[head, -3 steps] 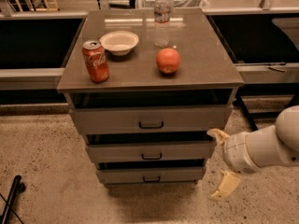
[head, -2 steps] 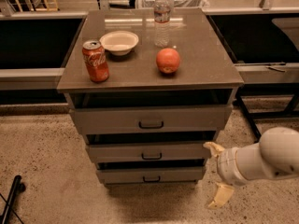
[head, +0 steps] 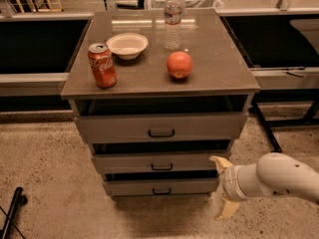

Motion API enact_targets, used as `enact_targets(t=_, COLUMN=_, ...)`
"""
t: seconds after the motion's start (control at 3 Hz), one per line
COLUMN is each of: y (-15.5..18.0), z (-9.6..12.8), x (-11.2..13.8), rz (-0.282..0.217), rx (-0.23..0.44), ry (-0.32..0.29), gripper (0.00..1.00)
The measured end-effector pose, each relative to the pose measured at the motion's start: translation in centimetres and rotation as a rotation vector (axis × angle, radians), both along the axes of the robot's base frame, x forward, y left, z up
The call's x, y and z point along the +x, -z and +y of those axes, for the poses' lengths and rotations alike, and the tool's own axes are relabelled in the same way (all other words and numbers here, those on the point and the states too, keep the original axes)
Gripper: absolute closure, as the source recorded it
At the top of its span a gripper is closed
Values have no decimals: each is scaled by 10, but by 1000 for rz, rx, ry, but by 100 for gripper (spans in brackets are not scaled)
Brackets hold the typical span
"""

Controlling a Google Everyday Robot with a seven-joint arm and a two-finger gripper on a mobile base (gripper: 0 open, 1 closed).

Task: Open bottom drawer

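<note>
The bottom drawer point(head: 160, 187) is the lowest and narrowest grey front of the cabinet, with a small dark pull handle point(head: 161, 191) at its middle. It looks shut. My gripper point(head: 224, 187) is low at the cabinet's right front corner, beside the drawer's right end and to the right of the handle. Its two yellowish fingers point(head: 221, 163) stand spread apart, one above the other, with nothing between them. The white arm reaches in from the right edge.
The middle drawer point(head: 160, 162) and the top drawer point(head: 160, 127) sit above. On the cabinet top point(head: 219, 73) are a red cola can point(head: 102, 65), a white bowl point(head: 127, 45), a water bottle point(head: 172, 20) and a red apple point(head: 179, 64). A dark object point(head: 12, 210) lies on the floor at left.
My gripper and arm have moved down and left, from beside the middle drawer to the right end of the bottom drawer. The drawers have not moved.
</note>
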State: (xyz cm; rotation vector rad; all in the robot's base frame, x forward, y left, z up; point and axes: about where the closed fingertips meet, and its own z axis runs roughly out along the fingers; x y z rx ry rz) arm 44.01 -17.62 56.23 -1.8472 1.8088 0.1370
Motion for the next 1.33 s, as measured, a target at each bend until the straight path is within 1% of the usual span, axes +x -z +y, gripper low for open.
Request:
enact_targets(t=0.33, y=18, z=14, x=5, rz=38, rx=-19, ry=-57, gripper=0)
enact_targets(t=0.67, y=64, z=30, x=42, rz=38, rx=-41, ry=-142, gripper=0)
enact_targets(t=1.0, y=149, z=45, x=64, rz=109, rx=-69, ry=-190, gripper=0)
enact_targets(t=1.33, y=235, z=44, x=67, rz=189, rx=-22, ry=-191, gripper=0)
